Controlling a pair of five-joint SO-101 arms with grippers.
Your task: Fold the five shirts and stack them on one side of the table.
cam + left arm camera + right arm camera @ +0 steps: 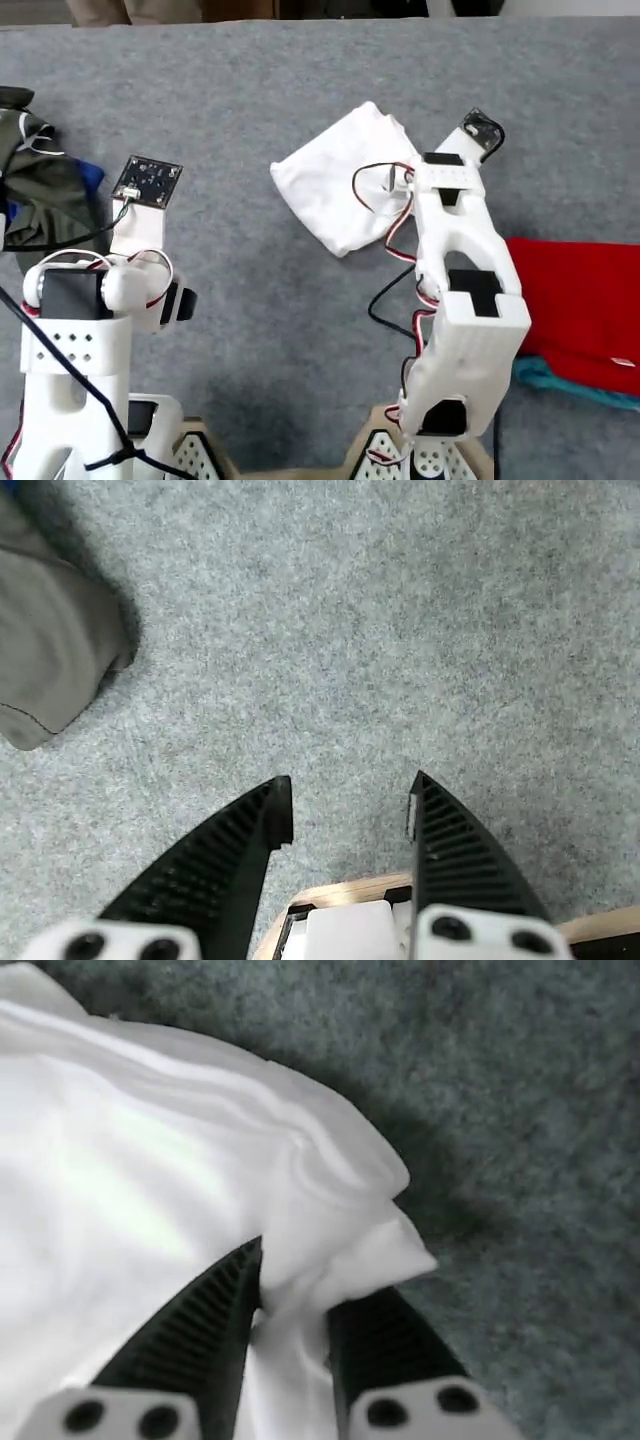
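Grey felt covered the bench (pixel 250 80); from above, a folded white shirt (pixel 335 195) lay mid-bench, a red shirt (pixel 580 300) at the right edge, dark clothes (pixel 35 175) far left. At the left wrist, the left end effector (pixel 350 805) gaped empty over bare felt near an olive garment (pixel 50 650). At the right wrist, the right end effector (pixel 305 1280) pinched a white shirt fold.

1. High view is lit pretty evenly from above, so the grey table (pixel 250 330) only gets soft, faint shadows.
2. The white shirt (pixel 335 185) is so bright there that its folds mostly wash out.
3. Right wrist view: the table looks dim, and a dark shadow hugs the shirt's edge.
4. Left wrist view is bright, with a soft shadow beside the olive cloth (pixel 50 650).
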